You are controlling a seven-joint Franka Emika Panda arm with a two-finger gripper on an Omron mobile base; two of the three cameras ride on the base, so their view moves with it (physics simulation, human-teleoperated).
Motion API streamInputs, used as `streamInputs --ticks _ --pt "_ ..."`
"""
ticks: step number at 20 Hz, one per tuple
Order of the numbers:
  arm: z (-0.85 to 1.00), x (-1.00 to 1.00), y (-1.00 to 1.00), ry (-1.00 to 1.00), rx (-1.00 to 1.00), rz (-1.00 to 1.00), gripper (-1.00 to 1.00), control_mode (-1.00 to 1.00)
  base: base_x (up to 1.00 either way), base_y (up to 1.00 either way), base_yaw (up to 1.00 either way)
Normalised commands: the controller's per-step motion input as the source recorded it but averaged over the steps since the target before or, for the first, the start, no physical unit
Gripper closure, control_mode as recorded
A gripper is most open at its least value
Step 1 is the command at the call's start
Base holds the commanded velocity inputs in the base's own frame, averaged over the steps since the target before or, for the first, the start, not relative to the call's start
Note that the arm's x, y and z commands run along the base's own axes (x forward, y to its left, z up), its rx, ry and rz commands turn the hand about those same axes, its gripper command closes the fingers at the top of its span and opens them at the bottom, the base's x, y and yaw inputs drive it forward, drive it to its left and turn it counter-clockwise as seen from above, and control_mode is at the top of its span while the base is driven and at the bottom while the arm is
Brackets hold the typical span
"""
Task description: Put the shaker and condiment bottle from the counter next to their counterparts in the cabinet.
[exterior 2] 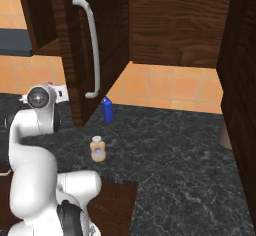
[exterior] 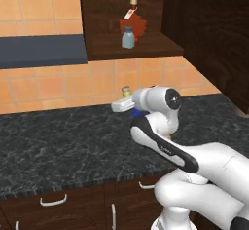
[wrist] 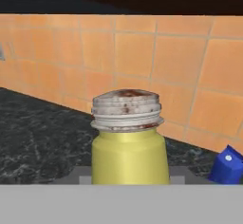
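The yellow-green shaker [wrist: 129, 142] with its worn silver top sits upright right in front of the hand camera, and my gripper [wrist: 129, 178] is shut on its lower body. Its top [exterior: 126, 91] pokes up above my hand near the tiled wall, over the black counter [exterior: 58, 146]. The tan-orange condiment bottle [exterior 2: 98, 149] stands on the counter near the front edge. In the open cabinet [exterior: 146, 52] the grey-blue shaker [exterior: 128, 37] stands in front of the red leaf-shaped bottle [exterior: 133, 24] on the shelf.
A solid blue bottle [exterior 2: 106, 109] stands on the counter by the wall, just right of the held shaker [wrist: 228, 166]. The cabinet door [exterior 2: 75, 55] hangs open with its long handle [exterior 2: 92, 50] beside my arm. A dark hood [exterior: 41, 51] sits left of the cabinet.
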Motion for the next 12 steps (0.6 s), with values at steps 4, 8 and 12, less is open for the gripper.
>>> streamInputs --ticks 4,8,12 --pt "0.80 -0.44 0.00 0.10 0.05 0.25 1.00 -1.00 0.00 0.00 0.00" --pt "0.41 -0.95 0.17 0.00 0.09 0.09 1.00 -1.00 0.00 0.00 0.00" --pt "0.25 -0.91 0.28 -0.03 0.04 0.00 1.00 -1.00 0.00 0.00 0.00"
